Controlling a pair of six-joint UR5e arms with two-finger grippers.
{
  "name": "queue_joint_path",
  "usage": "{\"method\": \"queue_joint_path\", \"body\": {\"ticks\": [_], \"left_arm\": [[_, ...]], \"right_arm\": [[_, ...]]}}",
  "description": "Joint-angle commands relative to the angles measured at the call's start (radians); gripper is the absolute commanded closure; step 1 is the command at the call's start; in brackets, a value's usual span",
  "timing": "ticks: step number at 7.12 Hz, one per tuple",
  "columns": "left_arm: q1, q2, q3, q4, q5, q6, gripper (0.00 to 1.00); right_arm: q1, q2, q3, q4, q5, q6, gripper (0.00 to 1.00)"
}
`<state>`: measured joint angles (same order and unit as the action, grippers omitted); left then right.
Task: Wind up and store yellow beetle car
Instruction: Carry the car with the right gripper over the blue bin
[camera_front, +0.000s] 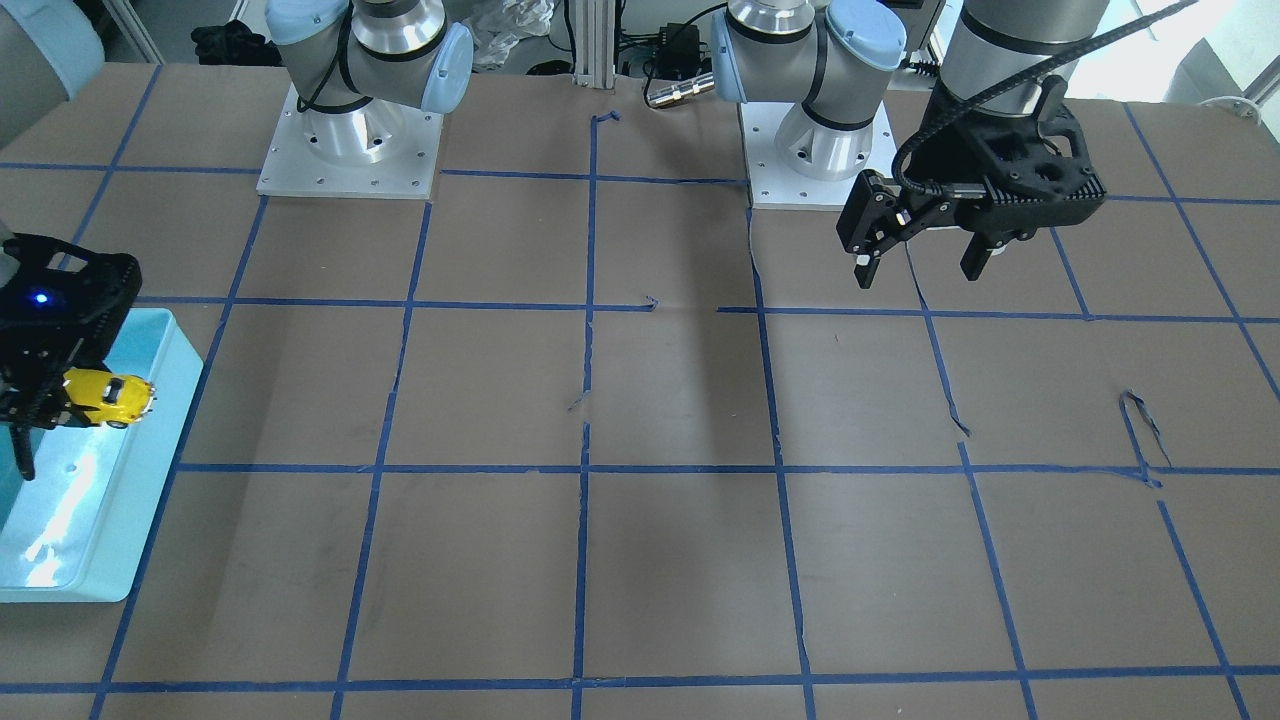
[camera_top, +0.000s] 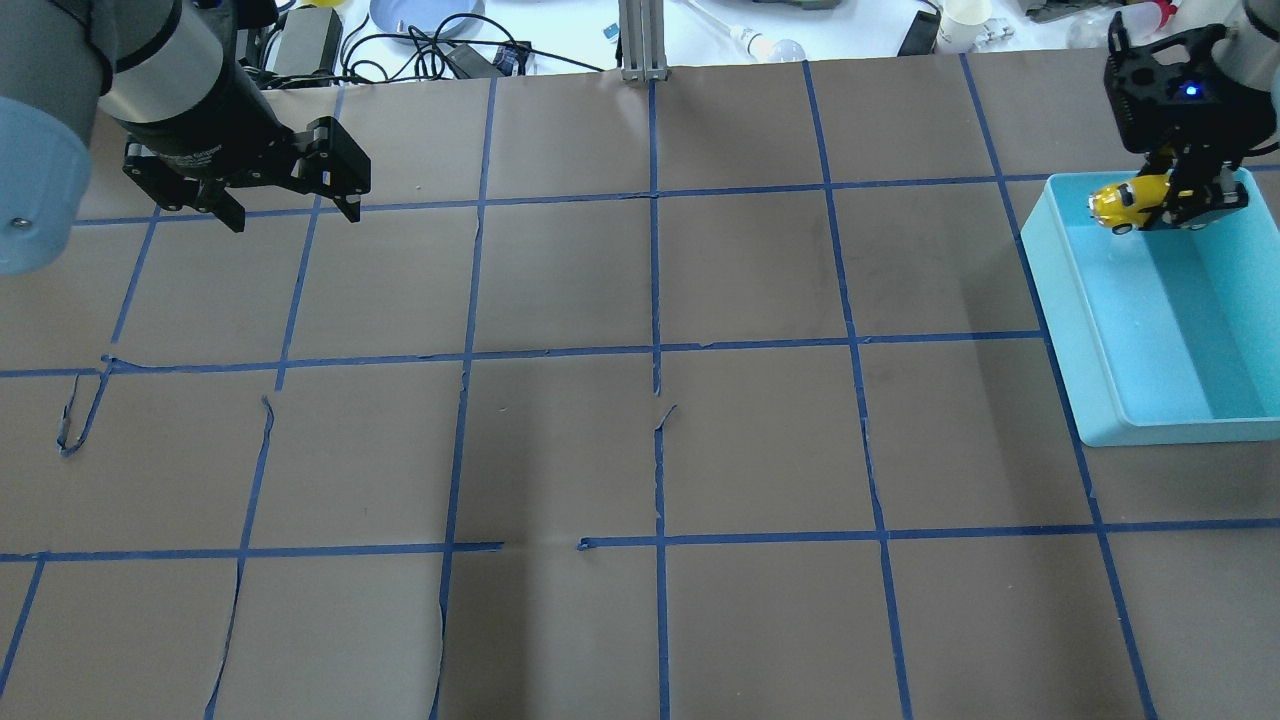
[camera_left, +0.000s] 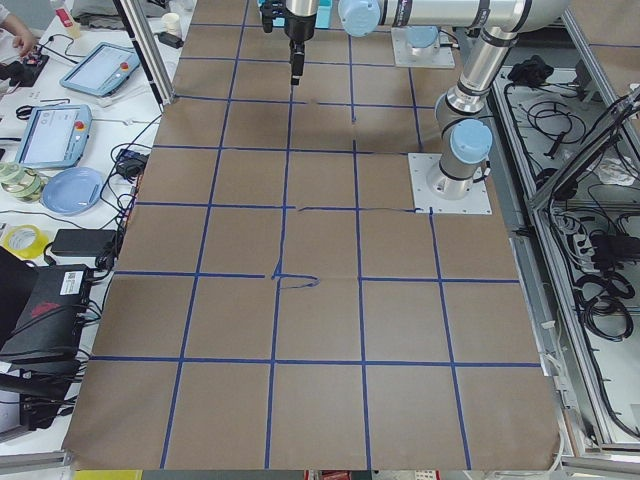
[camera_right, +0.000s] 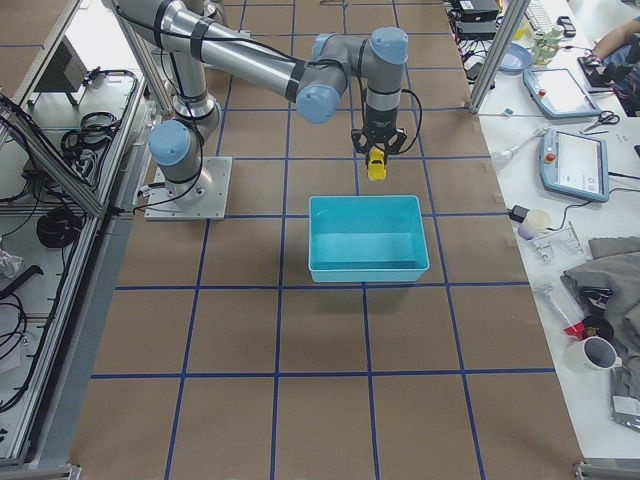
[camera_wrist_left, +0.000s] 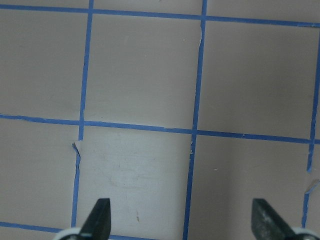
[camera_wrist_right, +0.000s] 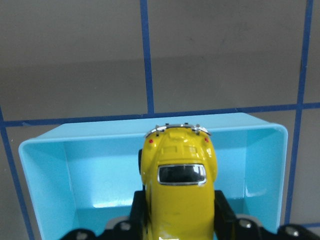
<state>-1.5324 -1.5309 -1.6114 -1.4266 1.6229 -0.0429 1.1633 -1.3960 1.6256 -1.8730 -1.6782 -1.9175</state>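
Right claw (camera_top: 1170, 200) holds beetle car (camera_top: 1125, 203), seemingly above bin (camera_top: 1062, 310).

The yellow beetle car (camera_wrist_right: 177, 185) is a very small toy with a glossy yellow rounded body, dark windows and black wheels. It does not lie on anything: the right pincer (camera_top: 1190, 203) clamps it by one end, with one finger on each side of the body. The car (camera_top: 1130, 203) is about level and sticks out from the fingers. Its free end carries two small red lights and a thin chrome strip, and in the right wrist view its roof faces the camera. It hangs above the light blue bin (camera_top: 1050, 290) without touching it, over the inside of the bin (camera_wrist_right: 50, 165) near the middle of one long wall.
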Motion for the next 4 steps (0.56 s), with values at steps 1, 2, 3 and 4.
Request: {"method": "queue_joint_path", "body": {"ticks": [1, 2, 3, 4], "left_arm": [[0.000, 0.000, 0.001, 0.000, 0.000, 0.000, 0.00], [0.000, 0.000, 0.002, 0.000, 0.000, -0.002, 0.00], [0.000, 0.000, 0.002, 0.000, 0.000, -0.002, 0.00], [0.000, -0.003, 0.001, 0.000, 0.002, 0.000, 0.00]], "right_arm": [[-0.112, 0.052, 0.042, -0.038, 0.008, -0.117, 1.00], [-0.149, 0.066, 0.081, -0.122, 0.038, -0.174, 1.00], [-0.196, 0.087, 0.147, -0.194, 0.110, -0.239, 1.00], [-0.235, 0.110, 0.213, -0.304, 0.115, -0.288, 1.00]]}}
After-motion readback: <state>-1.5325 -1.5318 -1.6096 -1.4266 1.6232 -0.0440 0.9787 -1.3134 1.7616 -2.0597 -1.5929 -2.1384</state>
